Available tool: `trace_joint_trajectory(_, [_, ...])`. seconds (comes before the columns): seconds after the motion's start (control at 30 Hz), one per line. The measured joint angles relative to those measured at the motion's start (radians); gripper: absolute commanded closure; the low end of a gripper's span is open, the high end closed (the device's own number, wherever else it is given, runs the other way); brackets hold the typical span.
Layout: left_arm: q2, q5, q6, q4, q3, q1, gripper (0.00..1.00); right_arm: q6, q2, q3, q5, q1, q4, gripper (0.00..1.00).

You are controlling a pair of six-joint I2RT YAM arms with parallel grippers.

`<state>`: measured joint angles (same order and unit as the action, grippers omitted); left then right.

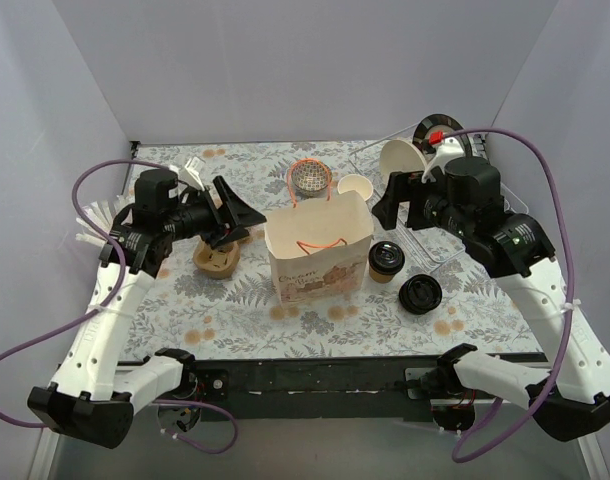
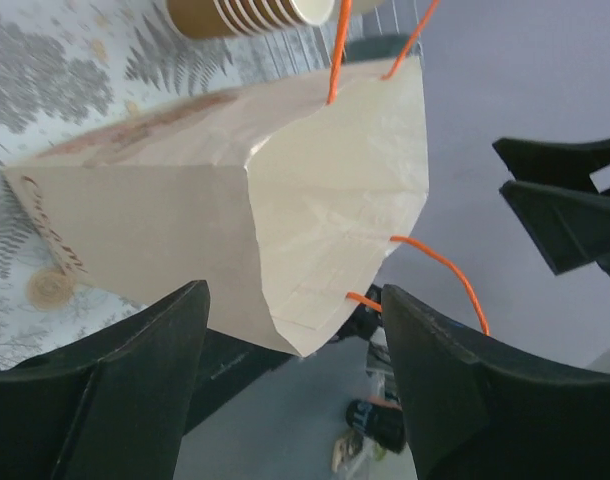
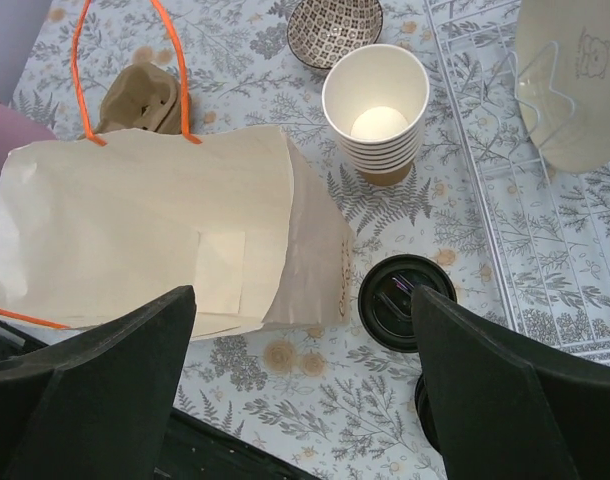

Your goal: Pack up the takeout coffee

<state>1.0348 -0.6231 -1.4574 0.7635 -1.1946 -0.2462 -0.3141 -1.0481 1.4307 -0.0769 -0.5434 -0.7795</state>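
Note:
The takeout coffee (image 1: pixel 386 260), a short brown cup with a black lid, stands just right of the upright paper bag (image 1: pixel 320 250) with orange handles. In the right wrist view its lid (image 3: pixel 397 300) shows from above beside the bag (image 3: pixel 165 230). My right gripper (image 1: pixel 386 207) is open and empty, hovering above and behind the cup; in its own view (image 3: pixel 305 400) the lid lies near the right finger. My left gripper (image 1: pixel 243 214) is open and empty at the bag's left side, and in its view (image 2: pixel 295 390) the bag's corner (image 2: pixel 285 200) sits between the fingers.
A loose black lid (image 1: pixel 421 294) lies right of the cup. A stack of lidless paper cups (image 1: pixel 354 187), a patterned bowl (image 1: pixel 310 180) and a wire rack (image 1: pixel 425 245) holding a plate (image 1: pixel 400 160) stand behind. A cardboard cup carrier (image 1: pixel 215 260) lies left of the bag.

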Motion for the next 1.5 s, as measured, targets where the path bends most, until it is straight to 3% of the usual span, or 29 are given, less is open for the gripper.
trace_joint_trajectory(0.27, [0.025,0.401,-0.004,0.060,-0.107,0.000,0.37,0.005,-0.082,0.020,0.047,0.000,-0.031,0.06])
trace_joint_trajectory(0.47, [0.173,0.691,0.005,0.131,-0.161,0.000,0.39,0.003,-0.095,0.048,0.055,0.000,-0.069,0.08])
trace_joint_trajectory(0.63, [0.309,0.822,0.058,0.161,-0.172,0.000,0.42,0.001,-0.090,0.072,0.058,0.000,-0.087,0.10])
trace_joint_trajectory(0.8, [0.425,0.889,0.042,0.188,-0.192,0.000,0.47,0.005,-0.070,0.072,0.057,0.000,-0.098,0.10])
trace_joint_trajectory(0.97, [0.531,0.949,-0.209,0.312,-0.267,0.000,0.53,0.022,-0.055,0.072,0.054,0.000,-0.116,0.10])
trace_joint_trajectory(1.2, [0.608,0.904,-0.460,0.420,-0.332,0.000,0.48,0.048,-0.053,0.072,0.043,0.000,-0.135,0.10])
trace_joint_trajectory(1.4, [0.651,0.913,-0.499,0.384,-0.330,0.000,0.34,0.077,-0.046,0.072,0.023,0.000,-0.150,0.10])
trace_joint_trajectory(1.5, [0.650,0.915,-0.321,0.278,-0.317,0.000,0.32,0.088,-0.037,0.072,0.015,0.000,-0.159,0.10])
